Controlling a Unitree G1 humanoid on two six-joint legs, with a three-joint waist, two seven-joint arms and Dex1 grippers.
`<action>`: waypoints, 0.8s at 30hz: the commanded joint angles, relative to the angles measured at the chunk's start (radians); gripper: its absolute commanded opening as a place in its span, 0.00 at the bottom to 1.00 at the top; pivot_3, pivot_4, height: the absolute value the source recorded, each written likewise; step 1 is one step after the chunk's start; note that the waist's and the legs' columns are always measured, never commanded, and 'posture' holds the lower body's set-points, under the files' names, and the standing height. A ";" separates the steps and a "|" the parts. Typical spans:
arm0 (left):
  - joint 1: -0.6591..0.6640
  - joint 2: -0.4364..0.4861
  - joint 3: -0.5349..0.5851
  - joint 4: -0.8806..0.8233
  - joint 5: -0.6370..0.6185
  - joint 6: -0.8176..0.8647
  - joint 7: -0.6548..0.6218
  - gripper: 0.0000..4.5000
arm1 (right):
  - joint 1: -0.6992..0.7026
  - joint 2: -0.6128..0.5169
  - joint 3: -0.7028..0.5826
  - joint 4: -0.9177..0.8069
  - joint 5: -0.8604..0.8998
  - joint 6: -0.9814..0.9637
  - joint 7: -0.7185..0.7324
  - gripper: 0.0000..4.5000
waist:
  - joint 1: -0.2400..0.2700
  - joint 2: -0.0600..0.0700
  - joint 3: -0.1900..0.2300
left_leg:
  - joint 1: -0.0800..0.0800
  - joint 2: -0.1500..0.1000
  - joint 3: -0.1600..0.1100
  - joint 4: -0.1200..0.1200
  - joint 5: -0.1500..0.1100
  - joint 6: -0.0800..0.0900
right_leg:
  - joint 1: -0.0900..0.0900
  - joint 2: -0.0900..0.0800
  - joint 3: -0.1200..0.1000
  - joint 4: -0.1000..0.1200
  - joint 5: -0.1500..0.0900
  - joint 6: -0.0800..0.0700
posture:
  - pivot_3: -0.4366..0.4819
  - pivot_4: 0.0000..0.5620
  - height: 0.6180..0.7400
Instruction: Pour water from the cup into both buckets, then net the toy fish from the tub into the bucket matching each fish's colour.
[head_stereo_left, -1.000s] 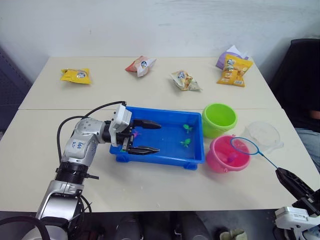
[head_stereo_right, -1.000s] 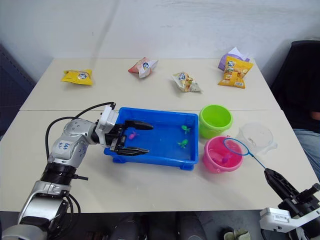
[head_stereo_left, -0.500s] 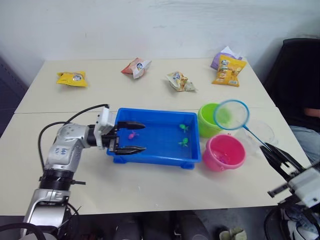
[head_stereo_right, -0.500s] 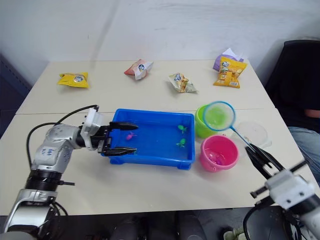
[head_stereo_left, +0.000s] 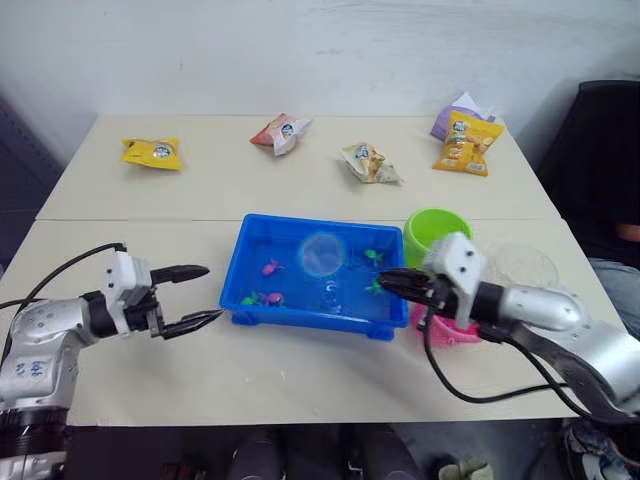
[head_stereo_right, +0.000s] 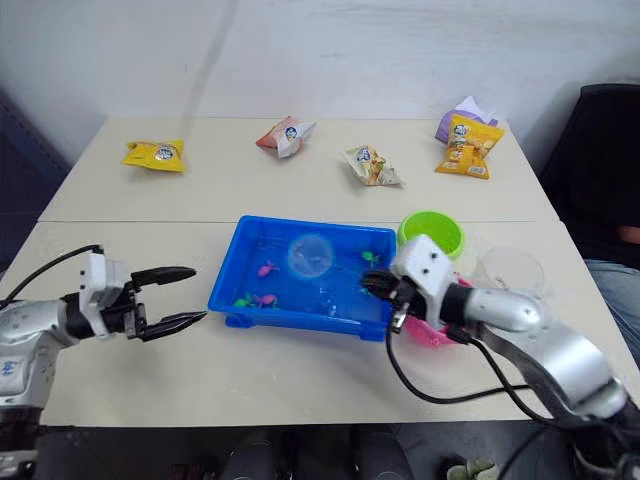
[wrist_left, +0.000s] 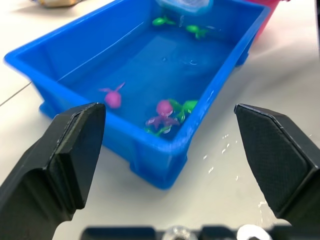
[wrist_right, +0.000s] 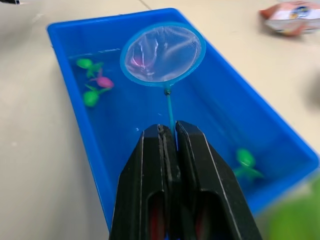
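1. My right gripper (wrist_right: 170, 137) is clamped on the thin stick of the net (wrist_right: 163, 54), whose round blue hoop with clear mesh hangs over the middle of the tub (head_stereo_left: 252, 235).
2. The tub is glossy blue plastic, rectangular, holding water and tiny pink and green toy fish (wrist_left: 165, 107), near the table's (head_stereo_left: 300, 380) middle.
3. My right forearm reaches in level over the pink bucket (head_stereo_left: 438, 328); the lime bucket (head_stereo_left: 432, 226) stands behind.
4. My left gripper (head_stereo_left: 198, 295) hovers spread wide, just off the tub's left end.

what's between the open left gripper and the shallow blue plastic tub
Only bare tabletop with a few water drops, seen in the left wrist view, separates the left gripper from the shallow blue plastic tub.
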 joint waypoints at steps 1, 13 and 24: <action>0.034 0.026 0.046 -0.082 -0.037 0.024 0.015 0.98 | -0.103 0.056 0.085 0.028 -0.056 0.061 0.054 0.00 | 0.000 0.000 0.000 | -0.001 0.000 0.000 0.000 0.000 0.000 | 0.000 -0.001 -0.001 0.000 0.000 0.000 | 0.48 0.27 0.99; 0.058 0.049 0.056 -0.114 -0.047 0.059 0.024 0.98 | -0.263 0.144 0.184 0.168 -0.290 0.034 0.137 0.00 | -0.002 0.000 0.000 | -0.014 -0.002 0.000 0.003 0.000 0.001 | -0.012 -0.002 -0.003 0.002 0.000 0.000 | 0.48 0.27 0.99; 0.052 0.044 0.038 -0.113 -0.041 0.069 0.030 0.98 | -0.277 0.182 0.253 0.283 -0.523 -0.088 0.185 0.00 | -0.021 0.000 0.000 | -0.014 -0.002 0.000 0.002 0.000 0.001 | -0.013 -0.002 -0.003 0.002 0.000 0.000 | 0.48 0.27 0.99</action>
